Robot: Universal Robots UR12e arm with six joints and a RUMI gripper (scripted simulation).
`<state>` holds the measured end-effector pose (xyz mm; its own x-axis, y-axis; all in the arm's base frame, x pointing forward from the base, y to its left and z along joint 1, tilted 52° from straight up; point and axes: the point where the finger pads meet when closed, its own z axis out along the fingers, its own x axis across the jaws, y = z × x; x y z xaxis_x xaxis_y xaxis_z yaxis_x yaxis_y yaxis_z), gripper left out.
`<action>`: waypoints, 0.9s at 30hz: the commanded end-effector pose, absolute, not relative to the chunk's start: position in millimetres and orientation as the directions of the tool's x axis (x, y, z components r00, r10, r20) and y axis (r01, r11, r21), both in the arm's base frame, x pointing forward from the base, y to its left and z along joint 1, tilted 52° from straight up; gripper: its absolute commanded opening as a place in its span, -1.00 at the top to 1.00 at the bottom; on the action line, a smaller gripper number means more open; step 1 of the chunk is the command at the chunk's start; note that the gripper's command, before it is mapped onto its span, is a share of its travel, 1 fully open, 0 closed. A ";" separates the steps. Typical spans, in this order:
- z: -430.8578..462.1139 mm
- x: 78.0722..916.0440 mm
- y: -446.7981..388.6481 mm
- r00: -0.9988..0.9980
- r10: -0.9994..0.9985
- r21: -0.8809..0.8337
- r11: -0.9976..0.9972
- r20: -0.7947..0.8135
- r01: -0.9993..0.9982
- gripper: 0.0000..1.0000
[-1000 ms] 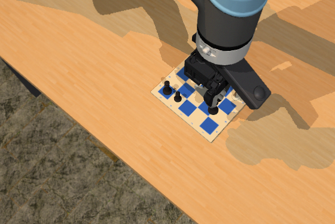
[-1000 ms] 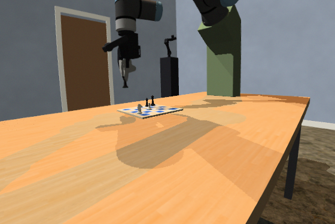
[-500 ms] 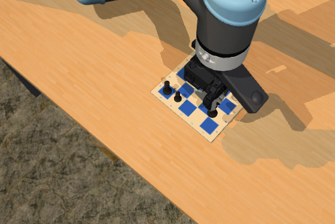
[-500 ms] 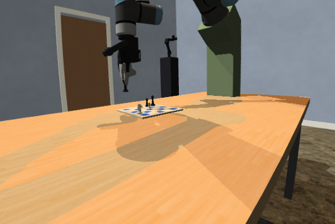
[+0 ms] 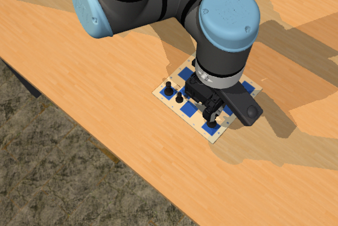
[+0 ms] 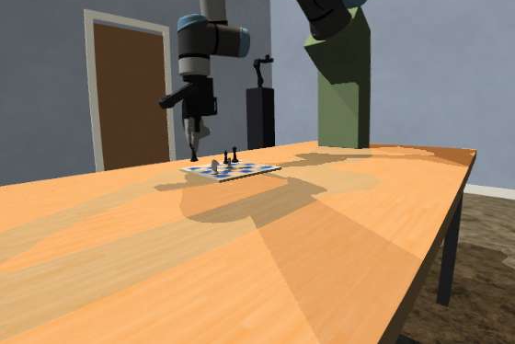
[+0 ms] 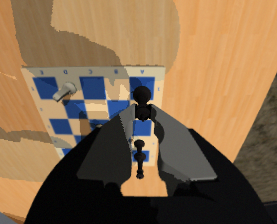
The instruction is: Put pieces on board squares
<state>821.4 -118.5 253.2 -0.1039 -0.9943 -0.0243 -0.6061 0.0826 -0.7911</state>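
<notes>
My gripper (image 5: 212,118) (image 6: 192,145) (image 7: 142,105) is shut on the black king (image 5: 212,124) (image 6: 194,158) (image 7: 141,94), which hangs upright a little above A1, the blue corner square of the board (image 5: 213,141) (image 6: 220,181) (image 7: 49,68). The black queen (image 5: 168,90) (image 6: 234,155) (image 7: 144,157) stands upright on A5. The white knight (image 6: 214,167) (image 7: 65,92) stands on D1; it is hidden in the top view. The white pawn (image 6: 229,164) stands near the board's middle, mostly hidden by the gripper in the wrist view.
A black pawn (image 5: 179,98) (image 6: 225,157) (image 7: 139,144) stands on A4, beside the queen. The arm covers much of the board in the top view. The table's edge runs beyond the A side. A green pedestal (image 6: 337,114) stands at the back.
</notes>
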 end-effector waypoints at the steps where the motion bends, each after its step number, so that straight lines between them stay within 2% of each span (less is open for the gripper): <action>1: 248.6 829.0 -119.1 -0.104 -0.994 -0.792 0.082 -0.024 -0.605 1.00; 27: 243.8 835.2 -119.7 -0.104 -0.994 -0.792 0.082 -0.024 -0.605 1.00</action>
